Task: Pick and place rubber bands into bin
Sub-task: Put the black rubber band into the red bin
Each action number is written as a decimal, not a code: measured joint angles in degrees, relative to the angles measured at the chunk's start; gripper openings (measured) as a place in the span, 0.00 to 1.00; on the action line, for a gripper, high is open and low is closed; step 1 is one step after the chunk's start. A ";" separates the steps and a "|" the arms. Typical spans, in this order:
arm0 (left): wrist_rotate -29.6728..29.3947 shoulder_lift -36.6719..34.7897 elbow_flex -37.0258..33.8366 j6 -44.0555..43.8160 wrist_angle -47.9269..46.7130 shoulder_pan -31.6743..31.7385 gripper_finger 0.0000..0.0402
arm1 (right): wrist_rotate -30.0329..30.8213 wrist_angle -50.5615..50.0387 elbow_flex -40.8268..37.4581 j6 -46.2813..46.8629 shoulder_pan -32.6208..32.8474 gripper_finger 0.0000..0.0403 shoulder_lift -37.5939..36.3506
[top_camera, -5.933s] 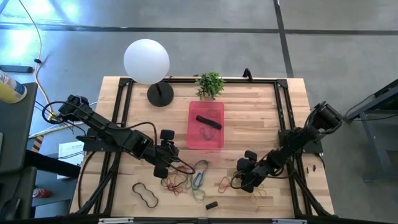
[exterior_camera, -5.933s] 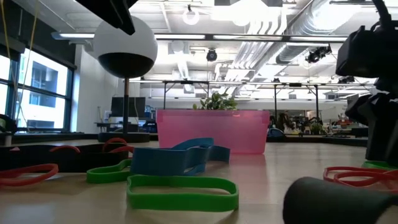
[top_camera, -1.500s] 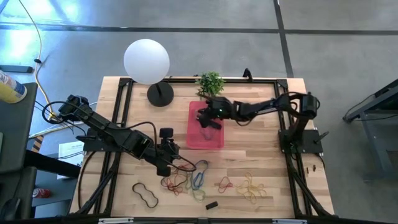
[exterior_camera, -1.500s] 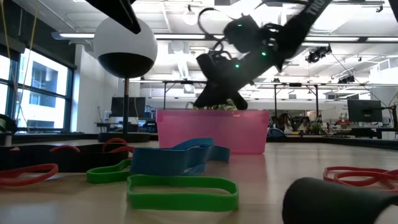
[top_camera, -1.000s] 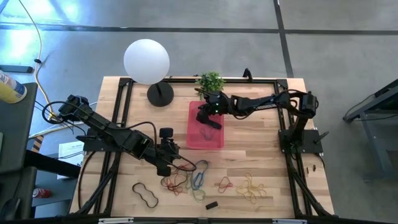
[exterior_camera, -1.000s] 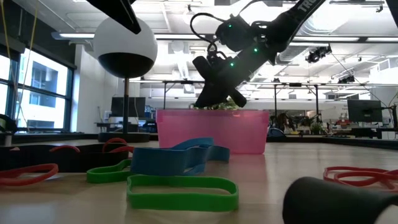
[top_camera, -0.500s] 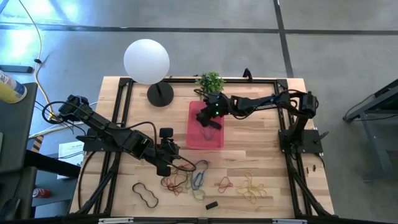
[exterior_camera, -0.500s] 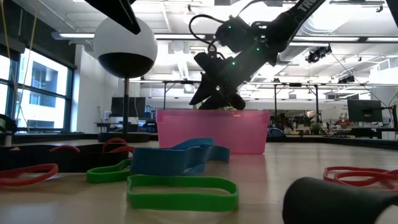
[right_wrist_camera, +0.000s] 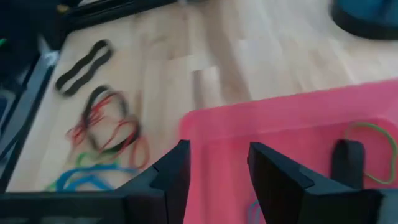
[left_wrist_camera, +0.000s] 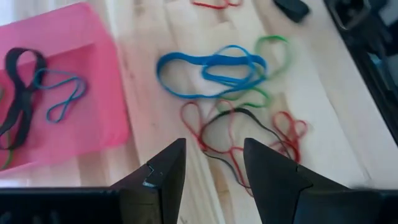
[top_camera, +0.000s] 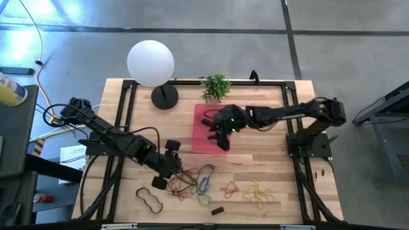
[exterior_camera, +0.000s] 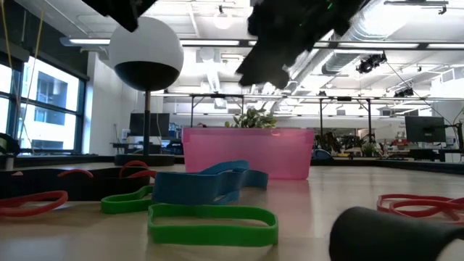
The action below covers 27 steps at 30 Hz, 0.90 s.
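Jaws of both grippers stand apart, empty; no writing legible anywhere.

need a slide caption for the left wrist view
Left gripper, open, hovers over tangled red, black, blue and green rubber bands beside the pink bin, which holds a few bands.

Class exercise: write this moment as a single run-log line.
right end effector: open, empty, above bin | left end effector: open, over rubber bands on table | bin: holds several bands

bin point(top_camera: 211, 130) mid-table | rubber bands point(top_camera: 192, 184) in front | plant point(top_camera: 216, 85) behind
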 joint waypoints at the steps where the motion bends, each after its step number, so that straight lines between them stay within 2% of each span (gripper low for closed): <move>1: 0.12 0.00 0.00 0.42 -0.28 -0.84 0.37 | 0.59 -1.34 0.00 -0.47 1.32 0.37 -1.20; 8: 0.13 0.00 0.00 -2.07 -7.06 -6.78 0.37 | 8.20 -11.57 -0.02 0.10 11.06 0.36 -8.55; 15: 1.31 0.00 0.00 -2.84 -10.09 -12.82 0.37 | 16.17 -21.81 -0.02 5.27 20.28 0.36 -13.73; 27: 1.01 0.79 -2.35 -4.44 -10.36 -20.20 0.37 | 26.46 -35.56 -0.28 22.91 37.05 0.36 -17.03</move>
